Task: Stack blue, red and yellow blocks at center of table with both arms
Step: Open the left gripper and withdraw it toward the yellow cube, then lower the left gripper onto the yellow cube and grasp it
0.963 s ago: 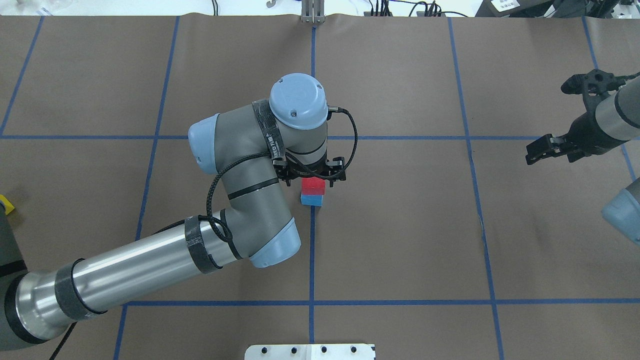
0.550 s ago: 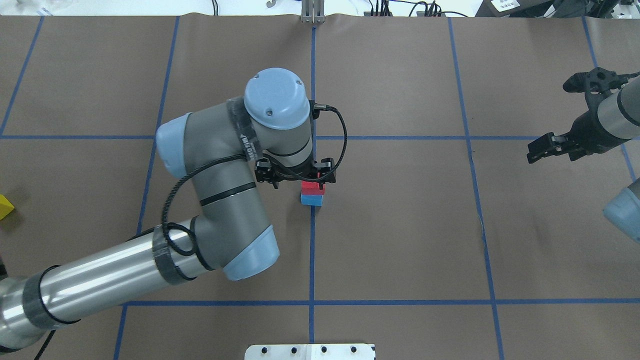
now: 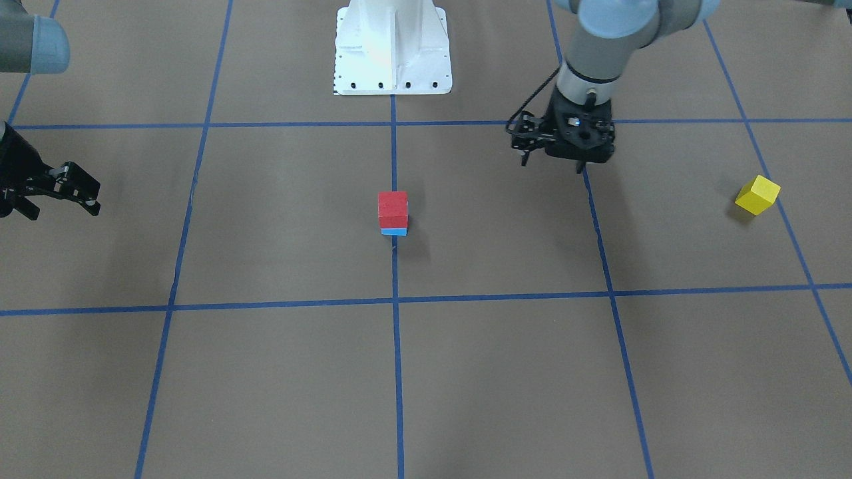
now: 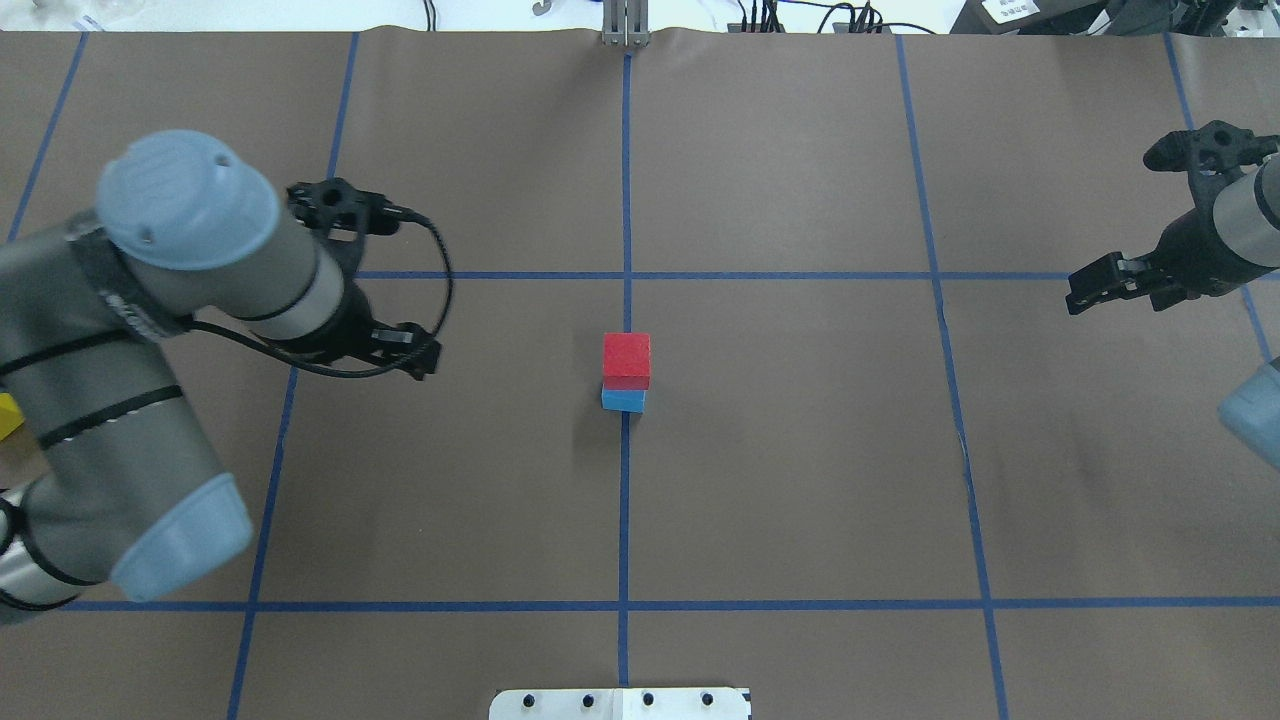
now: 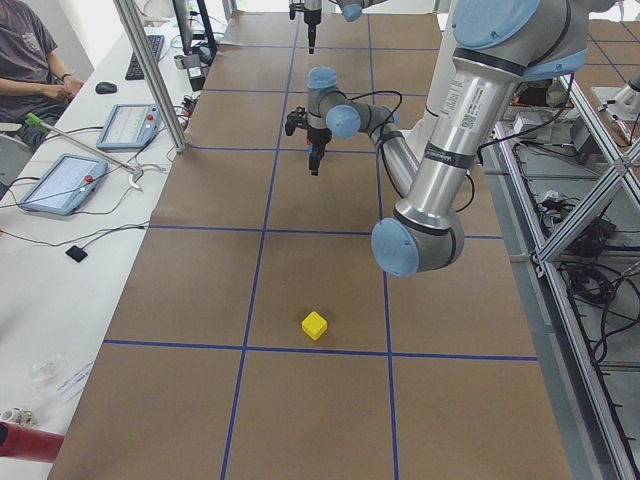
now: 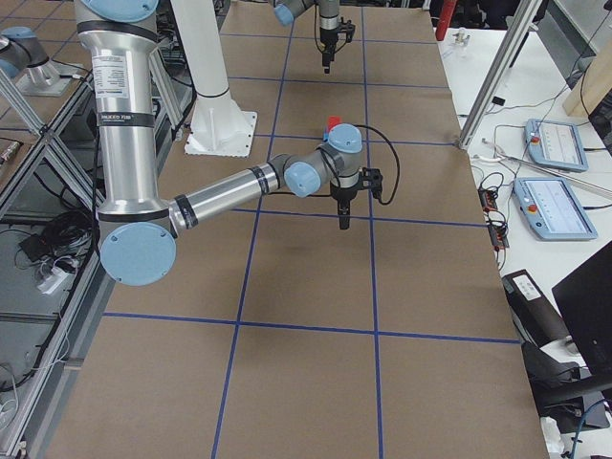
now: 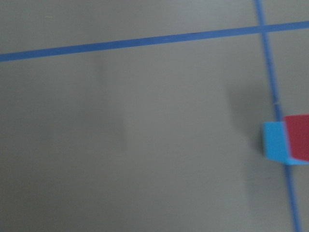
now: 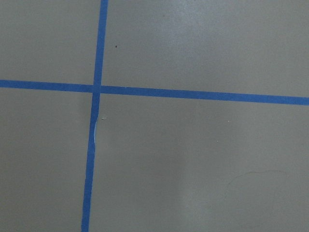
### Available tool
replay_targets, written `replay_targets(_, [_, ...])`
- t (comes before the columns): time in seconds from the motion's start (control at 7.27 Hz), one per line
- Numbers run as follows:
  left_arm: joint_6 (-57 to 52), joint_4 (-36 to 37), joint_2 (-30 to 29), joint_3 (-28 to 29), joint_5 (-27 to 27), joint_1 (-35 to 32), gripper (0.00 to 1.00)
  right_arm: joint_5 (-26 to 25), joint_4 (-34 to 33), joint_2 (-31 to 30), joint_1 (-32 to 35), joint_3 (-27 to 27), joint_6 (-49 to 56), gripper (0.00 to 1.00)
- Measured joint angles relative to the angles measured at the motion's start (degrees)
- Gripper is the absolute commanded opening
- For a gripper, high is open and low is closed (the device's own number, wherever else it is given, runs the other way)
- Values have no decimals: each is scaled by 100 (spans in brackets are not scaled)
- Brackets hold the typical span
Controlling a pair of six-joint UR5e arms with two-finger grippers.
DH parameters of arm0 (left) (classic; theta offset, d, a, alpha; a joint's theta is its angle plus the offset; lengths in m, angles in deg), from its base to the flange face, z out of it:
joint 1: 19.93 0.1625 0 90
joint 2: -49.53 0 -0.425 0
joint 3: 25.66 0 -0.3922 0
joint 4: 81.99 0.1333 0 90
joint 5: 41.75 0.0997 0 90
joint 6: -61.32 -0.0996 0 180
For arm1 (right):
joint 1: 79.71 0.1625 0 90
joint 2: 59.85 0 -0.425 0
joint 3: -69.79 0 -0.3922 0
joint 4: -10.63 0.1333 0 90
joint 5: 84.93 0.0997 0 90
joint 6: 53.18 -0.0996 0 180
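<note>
A red block (image 4: 627, 358) sits on a blue block (image 4: 622, 401) at the table's center; the stack also shows in the front view, red (image 3: 393, 209) over blue (image 3: 394, 231), and at the right edge of the left wrist view (image 7: 285, 144). A yellow block (image 3: 757, 195) lies alone far on my left side (image 5: 314, 325); in the overhead view only a corner of it (image 4: 8, 415) peeks out behind my left arm. My left gripper (image 3: 551, 165) is open and empty, between the stack and the yellow block (image 4: 400, 350). My right gripper (image 4: 1090, 285) is open and empty, far right (image 3: 63, 199).
Blue tape lines (image 4: 625, 500) divide the brown table cover into squares. The white robot base plate (image 3: 393, 53) stands at my edge of the table. A seated person (image 5: 30, 60) and tablets (image 5: 62, 183) are on the bench beyond the table's far side.
My left arm has swung away to the left from over the stack, leaving the red block on the blue one. My right gripper has drifted slightly further right.
</note>
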Motion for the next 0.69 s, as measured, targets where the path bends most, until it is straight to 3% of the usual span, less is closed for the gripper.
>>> replay_targets(0.14, [-996,-471,704,132,-270,-595,100,-11,0,6,6,-1,-8,100])
replay_targets(0.28, [-2015,-1063,1173,620,-626,-1252,100,-19,0,8,7,-1,-19,100])
replay_targets(0.55, [-4020,-2256,1522,2068,-1112,-2310,100,-24,0,1,11,15,-50,100])
replay_targets(0.69, [-4707,-2577,1613,2471,-1202,-2529,100,-25,2,-1,8,31,-66,100])
